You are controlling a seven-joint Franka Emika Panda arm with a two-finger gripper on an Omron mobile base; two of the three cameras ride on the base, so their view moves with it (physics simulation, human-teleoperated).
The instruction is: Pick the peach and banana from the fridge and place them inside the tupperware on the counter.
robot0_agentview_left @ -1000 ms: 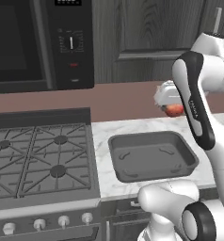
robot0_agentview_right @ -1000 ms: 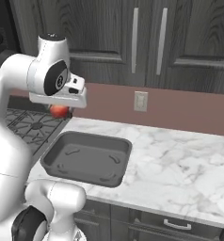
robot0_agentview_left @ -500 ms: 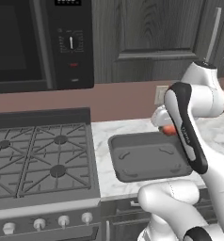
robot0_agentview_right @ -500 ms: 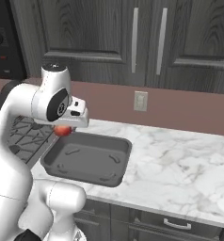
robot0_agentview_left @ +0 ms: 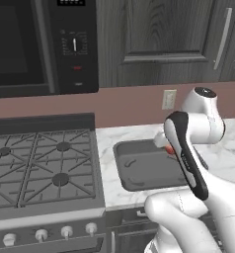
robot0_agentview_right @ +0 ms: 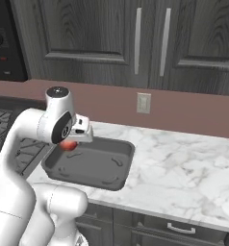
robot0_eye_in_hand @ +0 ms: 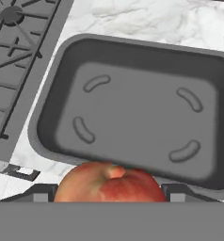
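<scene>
My gripper (robot0_eye_in_hand: 109, 194) is shut on the peach (robot0_eye_in_hand: 109, 182), a round red-orange fruit sitting between the two dark fingertips. It hangs just above the near edge of the tupperware (robot0_eye_in_hand: 132, 117), a wide dark grey tray that holds nothing. From the right base view the peach (robot0_agentview_right: 68, 145) shows under the hand, over the left end of the tupperware (robot0_agentview_right: 102, 168). In the left base view the peach (robot0_agentview_left: 169, 148) peeks out beside the forearm above the tupperware (robot0_agentview_left: 144, 170). The tray rests on the white marble counter (robot0_agentview_right: 184, 163). The banana and the fridge are out of view.
A gas stove with black grates (robot0_agentview_left: 40, 168) adjoins the counter on the left, close to the tray's side (robot0_eye_in_hand: 15, 47). A microwave (robot0_agentview_left: 35, 44) hangs above it. Dark wood cabinets (robot0_agentview_right: 135, 43) and a wall outlet (robot0_agentview_right: 144, 103) stand behind. Marble stretches free to the right.
The arm has come down with the peach, from well above the counter to just over the tray. The jaws have kept their grip.
</scene>
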